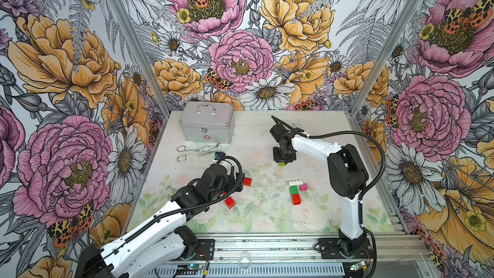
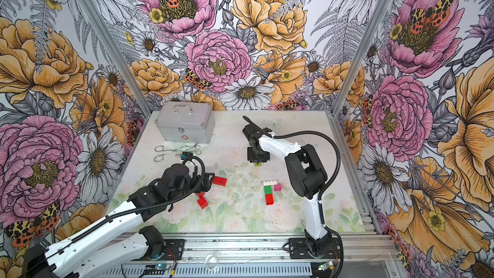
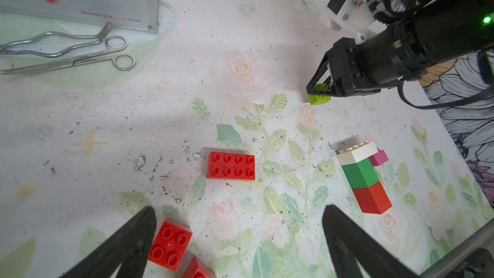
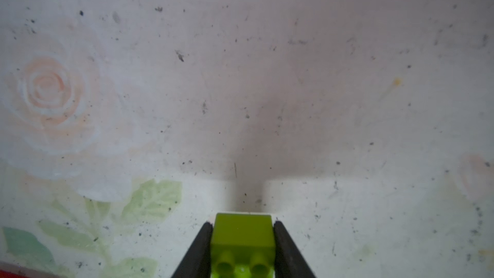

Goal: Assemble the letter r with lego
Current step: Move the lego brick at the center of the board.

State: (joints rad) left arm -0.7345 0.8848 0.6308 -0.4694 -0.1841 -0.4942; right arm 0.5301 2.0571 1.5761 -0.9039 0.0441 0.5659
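Note:
My right gripper is shut on a lime lego brick, which sits low over the table behind the middle. A partial build lies flat to the right of centre: a white brick, a dark green brick and a red brick in a column, with a pink brick beside the white one. My left gripper stands open over the table. A red 2x4 brick lies just beyond it, a red 2x2 brick lies by one finger, and another red brick is partly out of frame.
A silver metal case stands at the back left, with metal scissors and forceps lying in front of it. Floral walls close the table on three sides. A metal rail runs along the front edge.

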